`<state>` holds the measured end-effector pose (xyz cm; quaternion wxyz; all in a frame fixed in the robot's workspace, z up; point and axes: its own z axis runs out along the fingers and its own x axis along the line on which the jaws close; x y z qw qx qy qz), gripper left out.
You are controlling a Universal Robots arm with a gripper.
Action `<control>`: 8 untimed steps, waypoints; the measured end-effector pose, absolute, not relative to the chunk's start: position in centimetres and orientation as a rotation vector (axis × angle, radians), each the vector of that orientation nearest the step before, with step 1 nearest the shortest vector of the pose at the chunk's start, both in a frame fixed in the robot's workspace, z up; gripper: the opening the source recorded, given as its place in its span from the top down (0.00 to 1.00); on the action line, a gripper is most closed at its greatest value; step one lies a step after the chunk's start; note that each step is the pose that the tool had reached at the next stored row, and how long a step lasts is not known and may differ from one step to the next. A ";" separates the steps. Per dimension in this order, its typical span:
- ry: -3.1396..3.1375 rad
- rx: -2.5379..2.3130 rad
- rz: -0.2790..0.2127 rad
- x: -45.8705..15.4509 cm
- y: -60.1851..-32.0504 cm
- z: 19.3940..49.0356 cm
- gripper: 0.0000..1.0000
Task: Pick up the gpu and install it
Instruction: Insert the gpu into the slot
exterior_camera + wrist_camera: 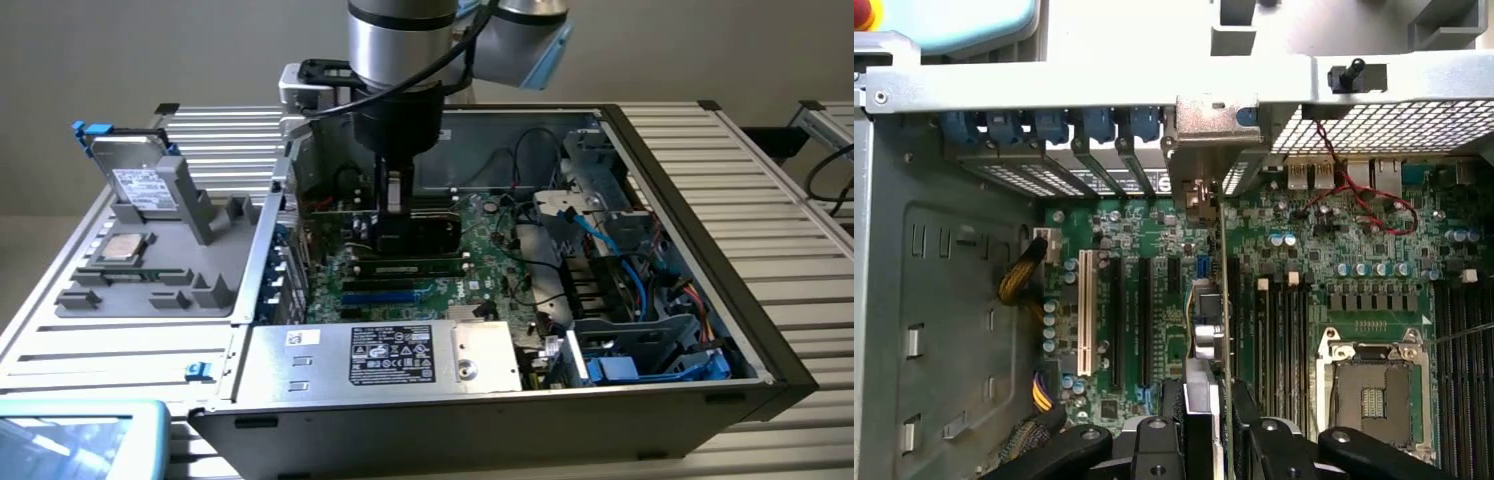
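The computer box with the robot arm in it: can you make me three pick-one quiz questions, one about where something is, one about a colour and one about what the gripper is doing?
1. Where is the gpu?
A. On the floor.
B. Inside the open computer case, over the motherboard.
C. In a person's hand.

2. What colour is the motherboard?
A. Green.
B. Red.
C. Yellow.

3. What is the gripper doing?
A. Hanging open and empty.
B. Holding a screwdriver.
C. Shut on the gpu.

Answers: B, the card is down in the case above the board; A, the board's surface shows green; C, the gripper clamps the card on both sides.
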<state>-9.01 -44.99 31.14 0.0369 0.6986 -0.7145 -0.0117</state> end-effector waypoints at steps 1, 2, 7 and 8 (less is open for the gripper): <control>-2.196 2.144 -0.039 -9.0 -45.1 31.0 0.70; -2.198 2.143 -0.042 -9.0 -45.1 30.9 0.70; -2.198 2.142 -0.043 -9.0 -45.1 30.9 0.70; -2.198 2.142 -0.043 -9.0 -45.1 30.9 0.70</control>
